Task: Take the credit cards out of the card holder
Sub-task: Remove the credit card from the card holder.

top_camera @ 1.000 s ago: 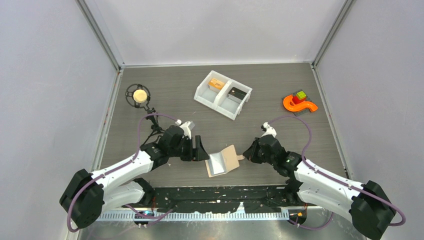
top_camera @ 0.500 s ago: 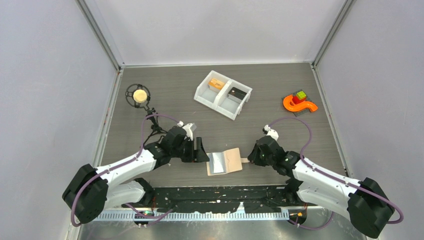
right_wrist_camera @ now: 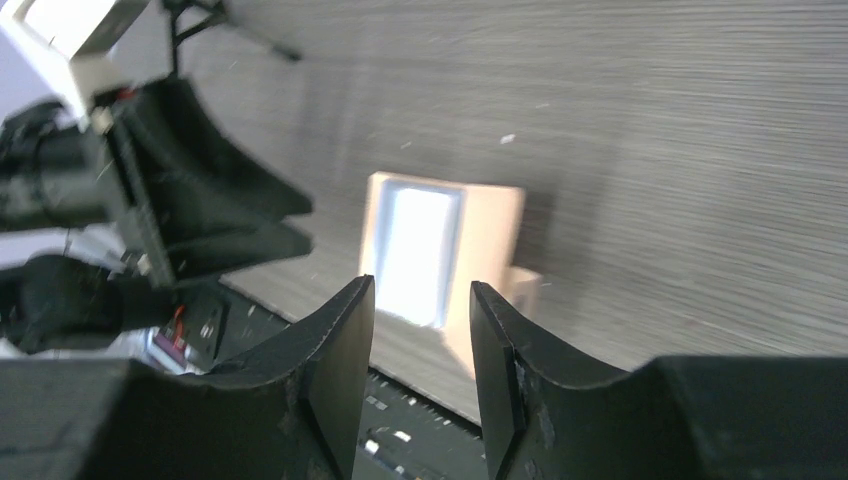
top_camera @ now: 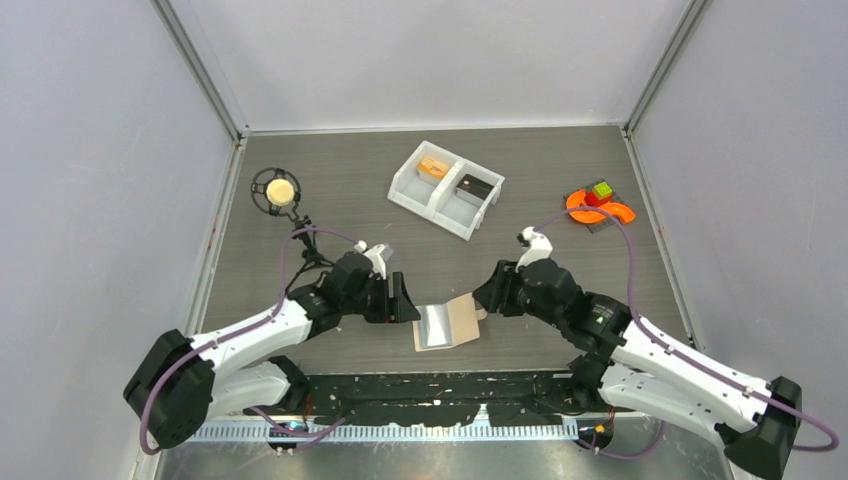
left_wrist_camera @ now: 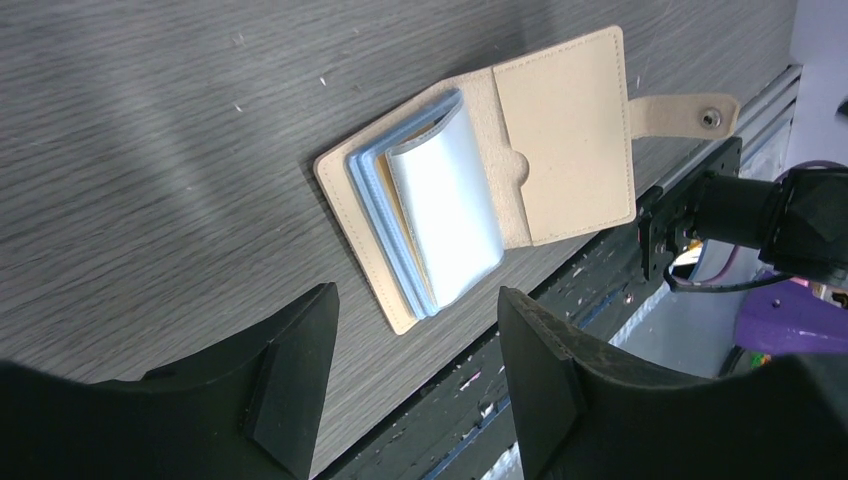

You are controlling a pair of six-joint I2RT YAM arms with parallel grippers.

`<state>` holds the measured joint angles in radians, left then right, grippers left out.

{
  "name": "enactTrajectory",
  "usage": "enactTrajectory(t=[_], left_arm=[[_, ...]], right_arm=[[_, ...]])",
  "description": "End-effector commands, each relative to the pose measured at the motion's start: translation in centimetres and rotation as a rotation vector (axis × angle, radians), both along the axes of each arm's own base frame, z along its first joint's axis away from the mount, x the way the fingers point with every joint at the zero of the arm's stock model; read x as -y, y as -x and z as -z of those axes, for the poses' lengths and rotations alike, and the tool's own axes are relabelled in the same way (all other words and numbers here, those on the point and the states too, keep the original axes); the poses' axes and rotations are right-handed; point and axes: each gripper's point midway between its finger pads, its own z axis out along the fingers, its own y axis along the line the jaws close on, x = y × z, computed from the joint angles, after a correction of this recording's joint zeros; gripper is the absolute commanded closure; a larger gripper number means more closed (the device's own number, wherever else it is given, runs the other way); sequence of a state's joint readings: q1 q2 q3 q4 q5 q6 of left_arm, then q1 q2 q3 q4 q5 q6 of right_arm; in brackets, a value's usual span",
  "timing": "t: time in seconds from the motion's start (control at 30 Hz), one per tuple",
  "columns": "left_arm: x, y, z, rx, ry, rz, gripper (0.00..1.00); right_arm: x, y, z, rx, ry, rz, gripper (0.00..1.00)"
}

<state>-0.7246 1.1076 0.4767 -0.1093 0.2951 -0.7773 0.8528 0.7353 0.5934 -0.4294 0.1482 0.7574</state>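
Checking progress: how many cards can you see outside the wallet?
2, both in the white bin: an orange-tan card in its left compartment, a dark card in its right. The open wallet may hide more in its sleeves.

The left arm [top_camera: 250,335] reaches toward 2 o'clock; the left gripper [top_camera: 406,300] has its jaws apart, holding nothing. The right arm [top_camera: 655,352] reaches toward 10 o'clock; the right gripper [top_camera: 484,298] gapes too.

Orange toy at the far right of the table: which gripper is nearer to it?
Right. The right gripper sits left of the orange toy and closer to the arm bases, beside the wallet. The left gripper is farther left, on the wallet's other side.
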Motion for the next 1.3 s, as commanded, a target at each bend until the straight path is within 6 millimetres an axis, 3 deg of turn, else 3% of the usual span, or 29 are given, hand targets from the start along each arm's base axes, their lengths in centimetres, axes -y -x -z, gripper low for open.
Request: enactTrajectory(t=[0.0,0.13,0.23,0.43,0.57,0.93,1.27], left_arm=[[-1.3,-1.0,-1.4,0.096,-0.027,-0.055,0.39],[-3.5,-1.3,-2.7,0.164,-0.088,-0.115,0.38],[-5.1,-1.5,-4.6,0.237,-0.105,-0.161,0.36],[-7.8,-1.4,-7.6,0.358,-0.110,-0.233,0.31],[-8.3,-1.1,-7.9,0.373,-0.093,-0.251,0.29],[-7.6,-0.7,-6.2,0.326,-0.086,-0.224,0.29],[-7.5,-0.4,-5.1,0.312,-0.072,-0.225,0.29]], right_arm=[[-4.8,0.9,-3.0,0.067,-0.078,-0.098,0.53],[-8.1,1.5,-1.1,0.022,-0.044,-0.147,0.46],[-9.4,1.4,0.5,-0.007,0.004,-0.151,0.38],[-10.1,0.9,4.8,-0.070,0.113,-0.124,0.18],[-10.4,0.7,6.6,-0.095,0.154,-0.116,0.06],[-9.7,0.3,9.8,-0.114,0.245,-0.072,0.03],[-9.0,0.5,11.9,-0.133,0.292,-0.064,0.06]])
